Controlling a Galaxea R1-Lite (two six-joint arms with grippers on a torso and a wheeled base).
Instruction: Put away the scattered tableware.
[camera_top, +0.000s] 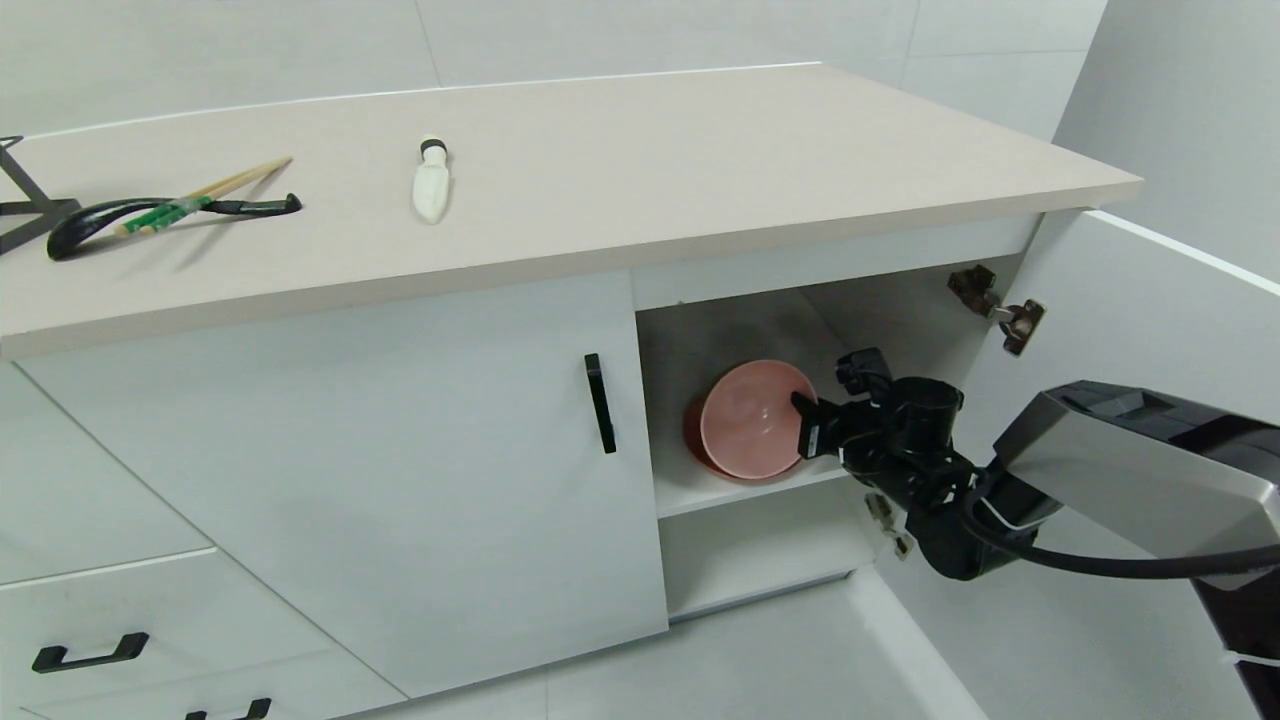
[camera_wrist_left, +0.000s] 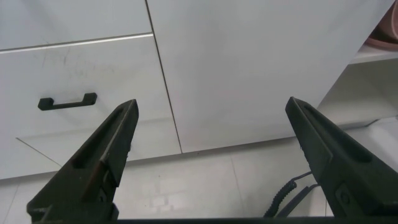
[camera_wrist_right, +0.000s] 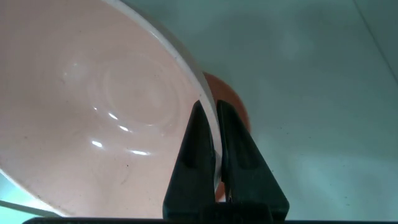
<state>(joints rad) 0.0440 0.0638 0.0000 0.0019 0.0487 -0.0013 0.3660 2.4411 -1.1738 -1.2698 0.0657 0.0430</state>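
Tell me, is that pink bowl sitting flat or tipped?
Tipped on edge: the pink bowl faces sideways, its rim pinched by the right pincer.

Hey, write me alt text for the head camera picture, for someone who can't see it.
The right tool grips the rim of a pink bowl, tilted on edge on the upper shelf of an open white cabinet. On the countertop above, wooden chopsticks lie across a black spoon, with a white utensil nearby.
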